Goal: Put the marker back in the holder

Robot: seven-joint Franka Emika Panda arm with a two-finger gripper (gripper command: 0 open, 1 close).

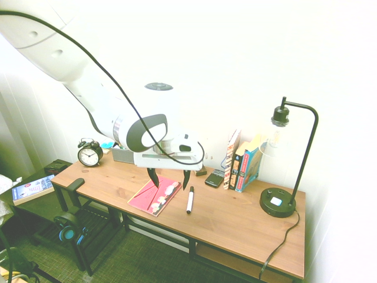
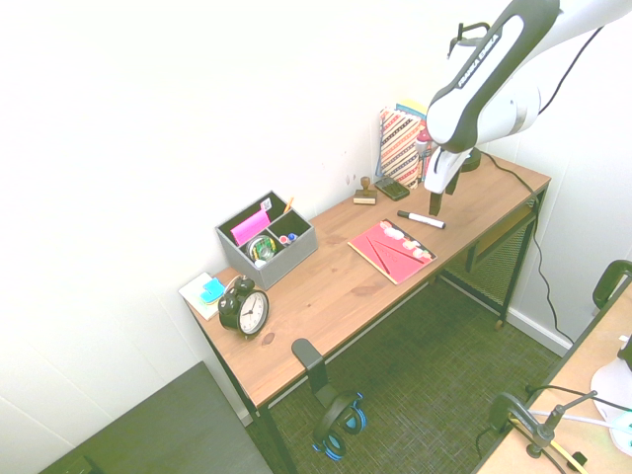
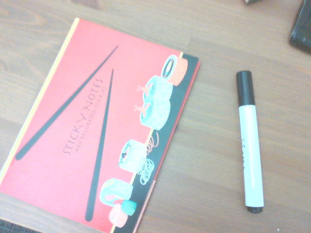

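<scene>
One marker (image 3: 250, 150) is lying out, and one booklet (image 3: 92, 126) is showing two printed chopsticks (image 3: 99, 150). One holder (image 2: 286, 261) is standing there; one pencil (image 2: 288, 205) and one pink pad (image 2: 251, 228) are sticking up in it. One clock (image 2: 244, 307), one lamp (image 1: 278, 202), one stamp (image 2: 365, 195) and one black gadget (image 2: 392, 189) are sharing the desk (image 1: 235, 218). At least three books (image 1: 250, 169) are standing, and one more book (image 1: 33, 188) is lying apart. One pair of headphones (image 1: 69, 227) is hanging.
</scene>
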